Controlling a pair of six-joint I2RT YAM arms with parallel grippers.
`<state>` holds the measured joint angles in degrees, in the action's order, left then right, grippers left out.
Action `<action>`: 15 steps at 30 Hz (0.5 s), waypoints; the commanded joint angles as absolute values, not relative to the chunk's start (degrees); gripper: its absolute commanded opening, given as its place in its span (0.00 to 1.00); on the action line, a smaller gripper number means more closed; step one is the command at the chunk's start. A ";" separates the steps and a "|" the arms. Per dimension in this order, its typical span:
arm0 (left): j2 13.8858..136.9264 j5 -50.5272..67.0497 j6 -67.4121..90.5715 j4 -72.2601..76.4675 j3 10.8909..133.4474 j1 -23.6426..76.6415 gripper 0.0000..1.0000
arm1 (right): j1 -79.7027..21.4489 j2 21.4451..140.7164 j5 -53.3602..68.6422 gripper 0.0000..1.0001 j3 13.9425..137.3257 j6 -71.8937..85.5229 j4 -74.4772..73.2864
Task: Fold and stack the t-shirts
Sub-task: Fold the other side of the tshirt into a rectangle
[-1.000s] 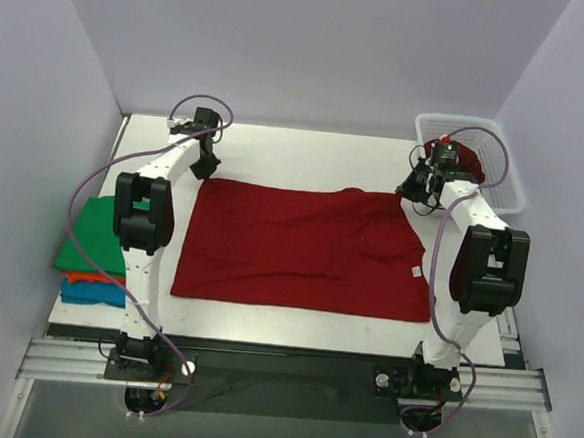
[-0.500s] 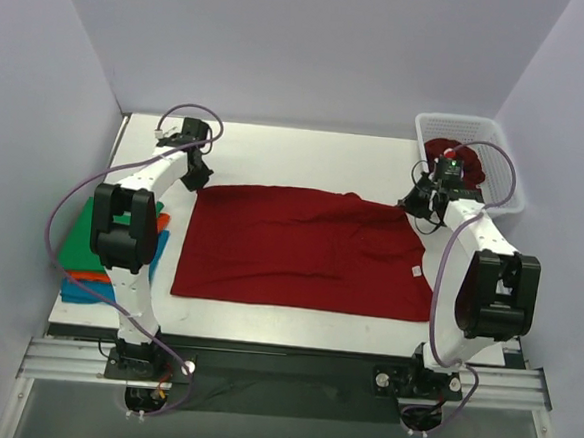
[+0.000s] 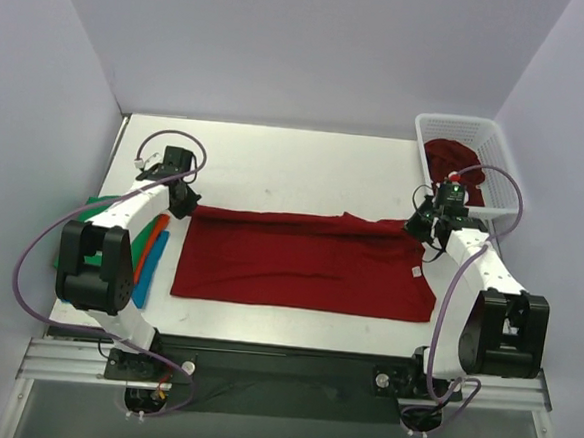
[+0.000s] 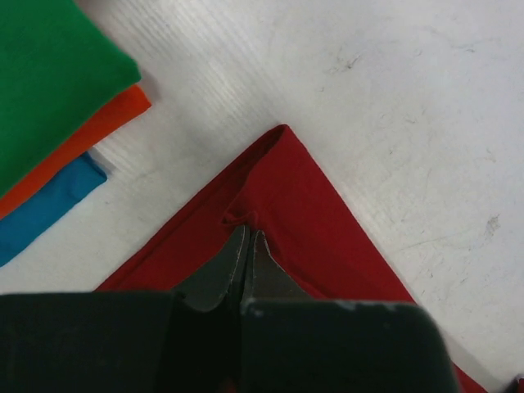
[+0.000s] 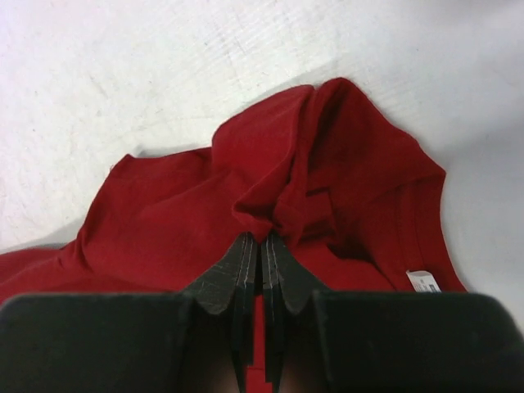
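Note:
A dark red t-shirt (image 3: pixel 304 262) lies spread on the white table, its far edge folded toward the front. My left gripper (image 3: pixel 181 199) is shut on the shirt's far left corner (image 4: pixel 270 188), pinching a small pucker of cloth. My right gripper (image 3: pixel 428 221) is shut on bunched cloth at the shirt's far right corner (image 5: pixel 286 196), near the white neck label (image 5: pixel 422 281). A stack of folded shirts, green (image 3: pixel 97 215) on top, orange (image 3: pixel 150 252) and blue (image 3: pixel 148 274) below, sits at the table's left edge, and shows in the left wrist view (image 4: pixel 49 90).
A white mesh basket (image 3: pixel 497 158) at the far right corner holds another dark red shirt (image 3: pixel 454 160). Grey walls close in the table on three sides. The arm bases stand on a rail at the near edge.
Both grippers have pulled the shirt's far edge toward the front, so the shirt is now narrower front to back. Both arms have swung outward and nearer.

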<state>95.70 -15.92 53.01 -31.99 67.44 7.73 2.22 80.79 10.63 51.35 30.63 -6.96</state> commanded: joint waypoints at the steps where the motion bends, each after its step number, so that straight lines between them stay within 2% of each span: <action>1: 90.98 -15.21 54.67 -27.86 63.64 6.59 0.00 | 2.55 77.17 8.18 0.00 49.05 31.20 -7.82; 15: 82.62 -14.33 54.58 -26.72 55.55 6.42 0.00 | 2.55 70.85 6.86 0.00 42.81 31.64 -9.05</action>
<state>85.25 -14.50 54.30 -29.21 56.25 6.74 2.22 73.36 8.93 43.66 31.48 -7.81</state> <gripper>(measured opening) 0.025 0.043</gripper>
